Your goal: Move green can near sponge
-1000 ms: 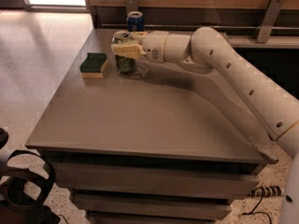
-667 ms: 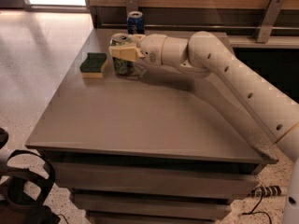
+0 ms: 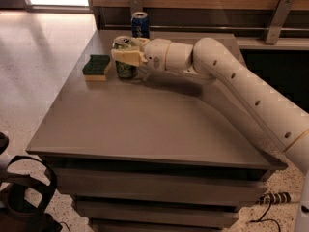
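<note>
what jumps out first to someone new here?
A long white arm stretched across the grey table, its tool letting go of the green can at the far left. The can stands just beside the sponge; a blue can sits behind at the back edge.

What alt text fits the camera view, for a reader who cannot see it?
The robot's tool is letting go of the green can, which is upright and close beside the sponge near the far side of a grey table. A blue can stands behind them at the table's far edge.
</note>
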Robot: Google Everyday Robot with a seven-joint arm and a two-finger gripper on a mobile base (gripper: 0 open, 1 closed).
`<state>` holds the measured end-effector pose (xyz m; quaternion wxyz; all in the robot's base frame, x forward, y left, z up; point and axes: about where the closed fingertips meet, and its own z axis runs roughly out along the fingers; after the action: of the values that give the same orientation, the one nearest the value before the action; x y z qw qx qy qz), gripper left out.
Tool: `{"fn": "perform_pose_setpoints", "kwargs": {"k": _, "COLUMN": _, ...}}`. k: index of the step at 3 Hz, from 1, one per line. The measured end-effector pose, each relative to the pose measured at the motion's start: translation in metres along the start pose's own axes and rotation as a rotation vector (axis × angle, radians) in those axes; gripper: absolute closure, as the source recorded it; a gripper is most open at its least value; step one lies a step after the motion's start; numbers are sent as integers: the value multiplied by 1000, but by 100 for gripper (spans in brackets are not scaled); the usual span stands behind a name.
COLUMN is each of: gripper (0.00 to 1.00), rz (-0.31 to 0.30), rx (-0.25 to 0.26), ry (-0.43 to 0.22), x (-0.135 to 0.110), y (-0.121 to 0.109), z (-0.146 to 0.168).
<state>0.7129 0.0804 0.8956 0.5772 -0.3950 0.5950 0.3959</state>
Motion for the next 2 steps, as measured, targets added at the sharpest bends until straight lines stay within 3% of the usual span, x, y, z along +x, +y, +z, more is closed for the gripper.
{"fn": "perform_pose_setpoints", "kwargs": {"k": 2, "gripper": 35, "rz": 0, "rx": -8, "ry": -1, "x": -1, "y": 4, "z": 4}}
